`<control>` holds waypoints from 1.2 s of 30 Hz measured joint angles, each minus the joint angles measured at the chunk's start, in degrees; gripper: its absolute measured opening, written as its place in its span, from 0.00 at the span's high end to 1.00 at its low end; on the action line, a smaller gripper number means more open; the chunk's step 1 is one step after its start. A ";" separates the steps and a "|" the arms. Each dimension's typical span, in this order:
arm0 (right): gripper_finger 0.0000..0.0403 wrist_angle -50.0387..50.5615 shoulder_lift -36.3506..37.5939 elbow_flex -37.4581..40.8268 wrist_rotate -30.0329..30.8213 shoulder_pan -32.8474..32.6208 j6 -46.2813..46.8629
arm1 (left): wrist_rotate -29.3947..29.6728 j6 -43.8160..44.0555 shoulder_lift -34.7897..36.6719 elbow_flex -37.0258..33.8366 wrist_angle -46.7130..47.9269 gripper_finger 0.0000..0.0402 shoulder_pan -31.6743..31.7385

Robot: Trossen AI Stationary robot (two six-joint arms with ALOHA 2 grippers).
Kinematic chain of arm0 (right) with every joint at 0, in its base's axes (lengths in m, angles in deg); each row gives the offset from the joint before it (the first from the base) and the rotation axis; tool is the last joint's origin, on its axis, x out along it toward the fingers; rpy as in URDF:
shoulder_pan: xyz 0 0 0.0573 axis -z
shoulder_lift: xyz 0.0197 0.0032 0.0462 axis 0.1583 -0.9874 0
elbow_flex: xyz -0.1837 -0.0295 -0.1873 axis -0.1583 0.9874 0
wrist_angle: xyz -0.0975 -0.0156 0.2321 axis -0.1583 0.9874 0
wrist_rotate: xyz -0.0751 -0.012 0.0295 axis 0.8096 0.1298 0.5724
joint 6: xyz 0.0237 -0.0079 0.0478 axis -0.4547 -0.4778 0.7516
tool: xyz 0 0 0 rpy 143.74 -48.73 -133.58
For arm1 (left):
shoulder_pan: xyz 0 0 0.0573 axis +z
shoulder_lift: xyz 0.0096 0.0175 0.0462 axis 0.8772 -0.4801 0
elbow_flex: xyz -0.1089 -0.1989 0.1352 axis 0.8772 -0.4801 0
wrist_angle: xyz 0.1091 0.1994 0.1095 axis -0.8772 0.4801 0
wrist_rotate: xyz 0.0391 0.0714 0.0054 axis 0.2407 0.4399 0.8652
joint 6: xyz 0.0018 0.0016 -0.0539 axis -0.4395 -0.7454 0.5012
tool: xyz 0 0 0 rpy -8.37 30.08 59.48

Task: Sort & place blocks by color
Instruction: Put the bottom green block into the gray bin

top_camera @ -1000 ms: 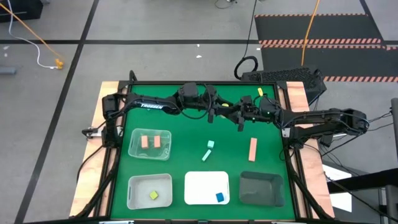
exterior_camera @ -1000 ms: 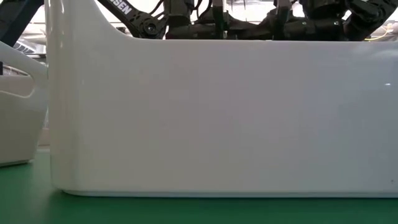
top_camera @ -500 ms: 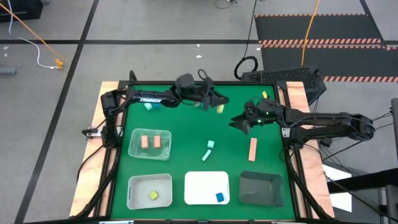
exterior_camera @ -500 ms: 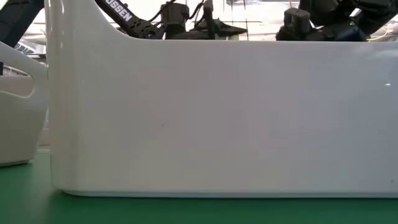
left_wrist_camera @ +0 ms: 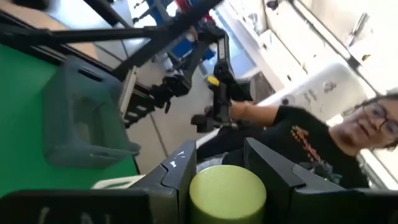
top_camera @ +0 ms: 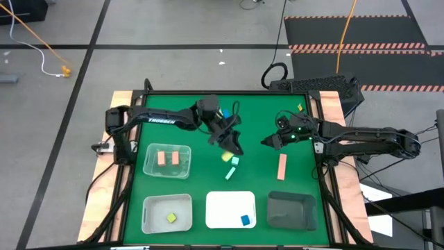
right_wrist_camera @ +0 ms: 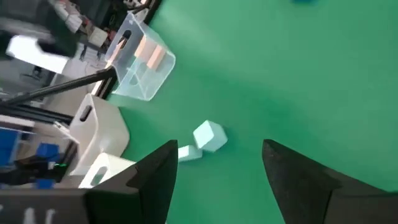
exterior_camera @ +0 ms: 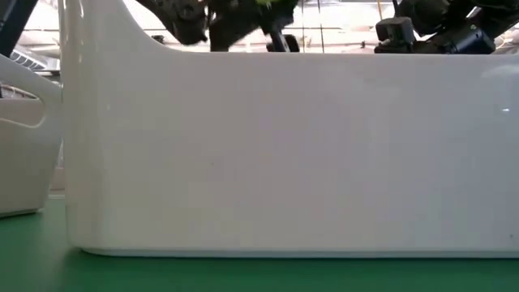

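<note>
While closed on a yellow-green block [left_wrist_camera: 227, 191], left fingers [top_camera: 231, 144] over mid-surface, above two mint blocks [top_camera: 232, 167]. Best carried low and square to light grey tray [top_camera: 167, 212] holding matching yellow-green piece [top_camera: 171, 218]. Right fingers [top_camera: 268, 142] spread, empty, beyond salmon bar [top_camera: 282, 167].

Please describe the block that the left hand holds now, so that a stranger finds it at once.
Find the green table, then the left hand above its middle. Between its fingers sits a yellow-green block with a rounded face. The two pale mint blocks just below lie loose on the table; this one is gripped.
</note>
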 joint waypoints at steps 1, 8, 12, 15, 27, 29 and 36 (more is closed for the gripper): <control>0.44 -0.30 0.00 0.00 1.04 0.00 -0.97 | 0.83 -0.98 1.05 0.00 1.97 0.70 -0.76; 0.44 -3.81 -0.01 0.00 9.27 -0.02 -1.88 | 12.14 -8.71 7.00 0.02 15.84 0.70 -6.02; 0.44 -5.90 -0.02 0.00 11.27 0.00 -1.88 | 22.31 -8.15 9.36 0.02 26.27 0.70 -8.97; 0.44 -7.15 -0.02 0.00 11.20 -0.02 -1.88 | 29.75 -6.79 10.65 0.02 35.20 0.70 -11.95; 0.44 -9.31 -0.04 0.00 -4.11 -0.63 2.35 | 47.25 17.96 11.69 0.02 58.31 0.70 -29.94; 0.44 -9.26 -0.04 0.00 -6.54 -0.66 2.27 | 49.06 22.37 11.69 0.02 63.31 0.70 -33.01; 0.44 -6.76 -0.02 0.02 -9.88 -1.47 4.38 | 50.69 39.39 11.69 0.02 75.00 0.70 -42.41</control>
